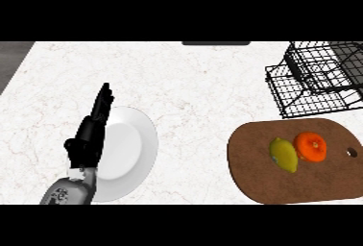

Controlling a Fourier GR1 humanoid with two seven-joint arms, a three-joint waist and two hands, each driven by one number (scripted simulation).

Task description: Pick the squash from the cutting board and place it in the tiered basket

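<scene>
- The squash (284, 154) is a yellow oval with a greenish tinge. It lies near the middle of the brown cutting board (259, 185), touching a round orange fruit (311, 146).
- The black wire tiered basket (315, 79) stands at the counter's (191, 91) far right corner.
- The left hand (89, 134), fingers straight and holding nothing, rests over a white plate (135, 144) near the left edge.

The left hand (89, 137) and its grey forearm (68, 192) cover the white plate's (135, 144) left rim, and the lower edge cuts off the forearm. The cutting board (255, 163) and the tiered basket are cut off at the right. The squash (284, 153) hides a little of an orange fruit's (312, 145) left side. A dark object (216, 43) at the top edge is too cropped to name.
</scene>
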